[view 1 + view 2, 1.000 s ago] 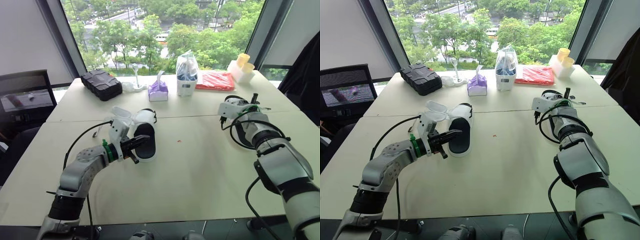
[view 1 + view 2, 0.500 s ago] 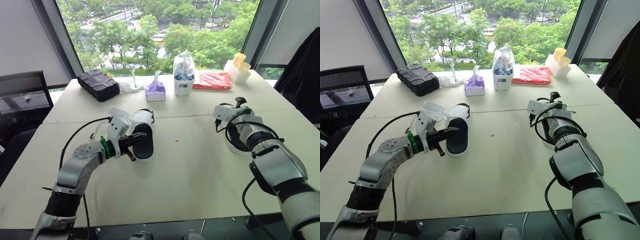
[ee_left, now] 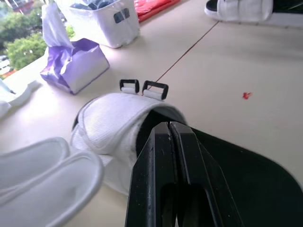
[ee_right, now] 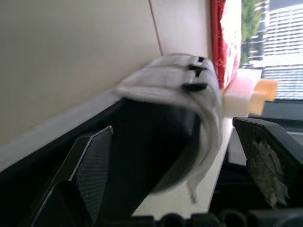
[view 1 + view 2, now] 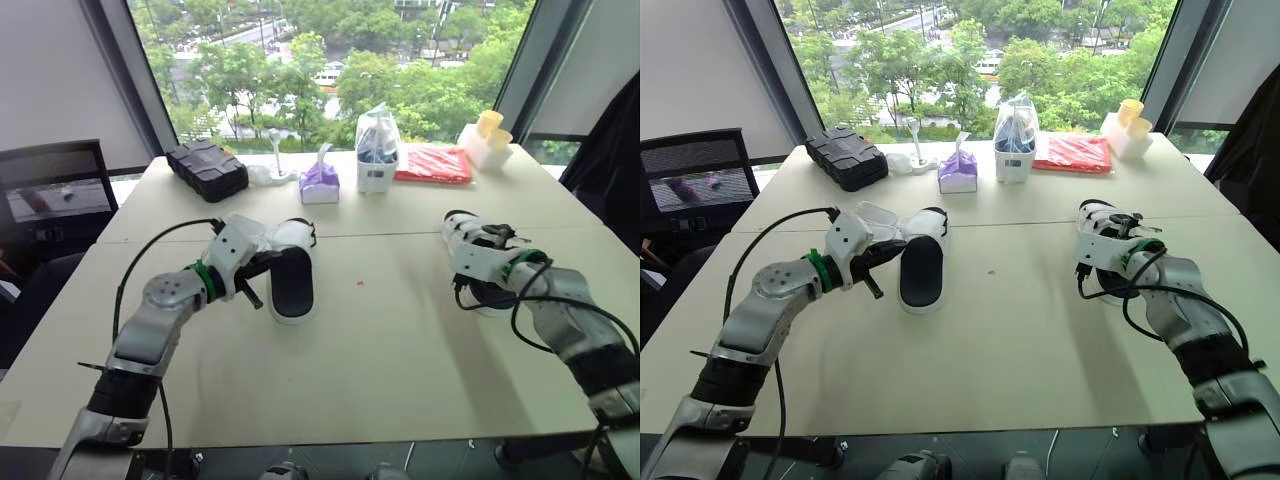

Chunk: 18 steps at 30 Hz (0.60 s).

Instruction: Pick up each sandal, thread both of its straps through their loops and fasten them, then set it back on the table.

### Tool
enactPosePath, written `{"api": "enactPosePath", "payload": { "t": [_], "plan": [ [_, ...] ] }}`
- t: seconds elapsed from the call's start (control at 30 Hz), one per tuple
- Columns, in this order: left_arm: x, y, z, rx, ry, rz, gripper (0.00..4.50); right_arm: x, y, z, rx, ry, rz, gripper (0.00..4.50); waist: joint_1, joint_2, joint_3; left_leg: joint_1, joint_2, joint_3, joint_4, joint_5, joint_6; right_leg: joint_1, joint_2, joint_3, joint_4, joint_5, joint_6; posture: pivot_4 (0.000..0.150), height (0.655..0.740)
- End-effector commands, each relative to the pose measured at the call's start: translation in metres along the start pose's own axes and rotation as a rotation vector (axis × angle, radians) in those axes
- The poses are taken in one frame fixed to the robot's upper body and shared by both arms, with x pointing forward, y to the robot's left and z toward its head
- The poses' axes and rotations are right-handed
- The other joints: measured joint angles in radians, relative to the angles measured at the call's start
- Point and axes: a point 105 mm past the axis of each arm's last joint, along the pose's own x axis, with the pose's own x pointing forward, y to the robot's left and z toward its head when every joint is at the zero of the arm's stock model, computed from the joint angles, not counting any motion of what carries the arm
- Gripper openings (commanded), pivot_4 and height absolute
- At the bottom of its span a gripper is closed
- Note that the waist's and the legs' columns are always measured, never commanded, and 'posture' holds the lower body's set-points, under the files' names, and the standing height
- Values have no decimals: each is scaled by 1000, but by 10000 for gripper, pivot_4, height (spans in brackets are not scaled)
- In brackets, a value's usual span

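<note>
The left sandal (image 5: 292, 285), white with a black footbed, lies flat on the table (image 5: 380, 350). My left gripper (image 5: 265, 266) is shut, its tips over the footbed just behind the white strap (image 3: 111, 120). Two black loops (image 3: 144, 88) stand at the strap's far edge. The right sandal (image 5: 487, 302) lies at the table's right side. My right gripper (image 4: 180, 156) is open, with one finger over this sandal's footbed and the other out past its right edge. Its strap and black loops (image 4: 195, 72) are just ahead of the fingers (image 4: 92, 165).
A clear plastic tub (image 5: 875, 214) sits right beside the left sandal. Along the far edge stand a black case (image 5: 205, 168), a purple tissue pack (image 5: 318, 183), a white bin with a bag (image 5: 377, 150), a red packet (image 5: 432, 162) and yellow cups (image 5: 487, 125). A chair (image 5: 50, 190) stands off the table's left.
My right gripper has opened from shut and is now over the right sandal. The left gripper stays shut and has drawn back a little toward the sandal's left edge. The camera has shifted.
</note>
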Motion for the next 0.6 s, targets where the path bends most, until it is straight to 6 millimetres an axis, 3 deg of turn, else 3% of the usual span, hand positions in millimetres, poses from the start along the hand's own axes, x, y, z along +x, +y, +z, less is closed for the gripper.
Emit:
{"api": "enactPosePath", "payload": {
  "t": [0.03,0.17,0.2,0.27,0.4,0.5,0.6],
  "plan": [
    [1,18,19,96,-65,89,0,-37,6,50,433,-274,184,44147,-2,-1,1,0,0,0,0,-1,1,0,0,0,0,0,0,1500,7400],
    [5,27,18,89,-66,141,0,-74,20,93,644,-548,395,44147,5,-1,1,0,1,-1,1,-2,4,1,-1,-1,0,0,0,1500,7400],
    [6,27,17,93,-63,138,2574,-80,20,100,667,-592,423,44732,7,-1,1,0,0,-1,1,-2,4,1,-1,-1,0,0,0,1500,7400],
    [8,26,19,98,-64,131,7835,-87,18,107,705,-640,448,45000,10,-1,1,0,0,-1,1,-3,5,2,-3,-1,-1,0,0,1500,7400],
    [14,22,23,160,-59,94,28072,-93,9,113,759,-696,462,45000,18,-3,2,0,0,-1,1,-3,5,2,-4,-2,-1,0,0,1500,7400],
    [27,10,18,276,-30,36,43692,-85,3,115,792,-698,431,45000,26,-3,2,0,0,-1,1,-3,5,1,-4,-2,-1,0,0,1500,7400],
    [42,-7,16,349,-36,-12,44695,-79,6,119,821,-682,421,45000,28,-3,2,0,-1,-1,1,-3,5,2,-4,-2,-2,0,0,1500,7400]
  ]
}}
